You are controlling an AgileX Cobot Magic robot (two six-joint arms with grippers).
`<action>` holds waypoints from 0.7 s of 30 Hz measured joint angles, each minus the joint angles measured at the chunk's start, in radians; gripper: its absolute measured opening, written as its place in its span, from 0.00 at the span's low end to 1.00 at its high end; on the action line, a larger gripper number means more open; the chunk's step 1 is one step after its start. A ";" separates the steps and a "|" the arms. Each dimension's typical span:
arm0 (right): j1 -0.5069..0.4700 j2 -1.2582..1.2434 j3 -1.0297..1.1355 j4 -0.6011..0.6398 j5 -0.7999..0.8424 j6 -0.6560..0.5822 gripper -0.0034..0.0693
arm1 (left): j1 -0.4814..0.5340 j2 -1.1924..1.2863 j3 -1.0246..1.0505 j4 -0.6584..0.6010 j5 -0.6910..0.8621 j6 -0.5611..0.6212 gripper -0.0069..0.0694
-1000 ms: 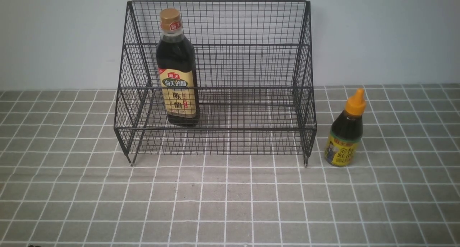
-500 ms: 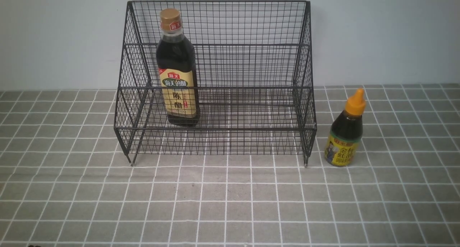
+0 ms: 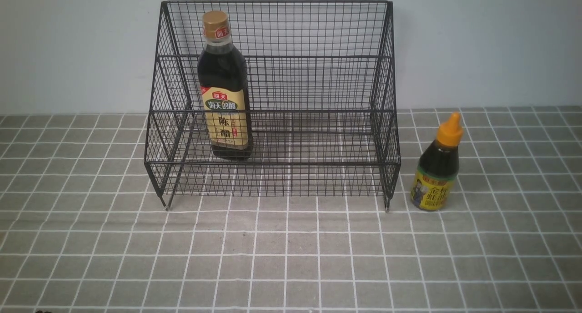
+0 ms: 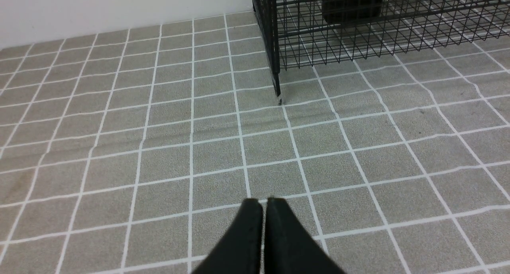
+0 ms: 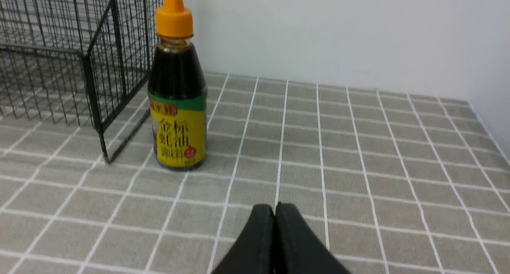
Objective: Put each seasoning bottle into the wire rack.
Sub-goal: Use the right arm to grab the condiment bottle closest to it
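Standing inside the wire rack (image 3: 273, 164), near its left end: the tall gold-capped bottle (image 3: 223, 85). Upright on the worktop (image 3: 300, 258), just beyond the rack's front right corner: the short orange-capped bottle (image 3: 435, 167). Both closed and holding nothing: left pincer (image 4: 261, 204), right pincer (image 5: 275, 210).

left wrist view: wire rack (image 4: 272, 35) cut off | tall bottle (image 4: 352, 5) top cut off
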 joint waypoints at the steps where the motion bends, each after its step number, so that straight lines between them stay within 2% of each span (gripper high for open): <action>1: 0.000 0.000 0.001 0.009 -0.020 0.010 0.03 | 0.000 0.000 0.000 0.000 0.000 0.000 0.08; 3: 0.000 0.000 0.002 0.045 -0.081 0.031 0.03 | 0.000 0.000 0.000 0.000 0.000 0.000 0.08; 5: 0.000 0.000 0.002 0.134 -0.205 0.084 0.03 | 0.000 0.000 0.000 0.000 0.000 0.000 0.08; 11: 0.000 0.000 0.002 0.310 -0.380 0.187 0.03 | 0.000 0.000 0.000 0.000 0.000 0.000 0.08; 18: 0.000 0.000 0.002 0.353 -0.419 0.209 0.03 | 0.000 0.000 0.000 0.000 0.000 0.000 0.08; 21: 0.000 0.000 0.001 0.371 -0.454 0.269 0.03 | 0.000 0.000 0.000 0.000 0.000 0.000 0.08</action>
